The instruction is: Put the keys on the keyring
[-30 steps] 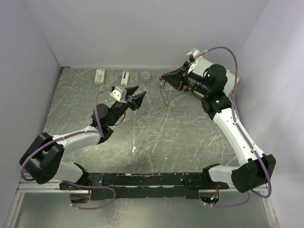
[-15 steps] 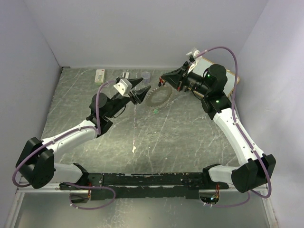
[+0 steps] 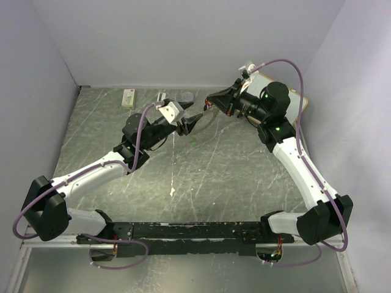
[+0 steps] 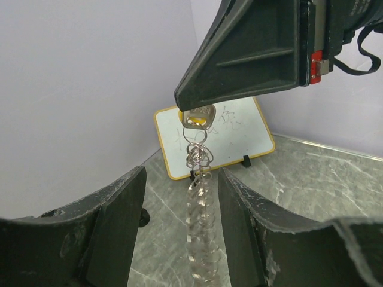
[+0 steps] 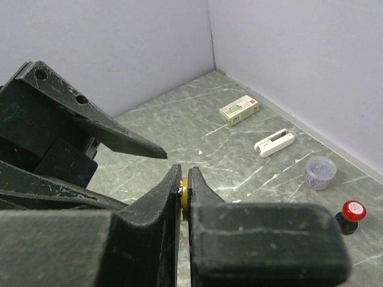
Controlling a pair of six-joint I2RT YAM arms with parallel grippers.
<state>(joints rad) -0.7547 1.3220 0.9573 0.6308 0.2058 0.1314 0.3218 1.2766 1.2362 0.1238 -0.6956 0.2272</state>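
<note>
My right gripper (image 3: 211, 102) is shut on the yellow-orange key (image 5: 185, 186), held above the table. In the left wrist view this key (image 4: 199, 117) shows under the right fingers, and the keyring (image 4: 203, 221) hangs from it, edge-on and blurred. My left gripper (image 3: 192, 122) is open, its fingers (image 4: 114, 221) on either side of the hanging ring without touching it. In the top view the ring (image 3: 204, 117) is only a faint arc between the two grippers. A tiny green speck (image 3: 194, 141) below may be the green key; I cannot tell for sure.
Along the back wall stand a white box (image 3: 128, 97), a white clip-like piece (image 3: 160, 97) and a small grey cup (image 3: 187, 96). A red-topped black knob (image 5: 350, 214) sits near the cup (image 5: 320, 172). A yellow-framed whiteboard (image 4: 239, 128) leans at the back right.
My left gripper has moved right and up to the ring, which now hangs between its open fingers. The ring swung and turned. The right gripper has kept its place and hold.
</note>
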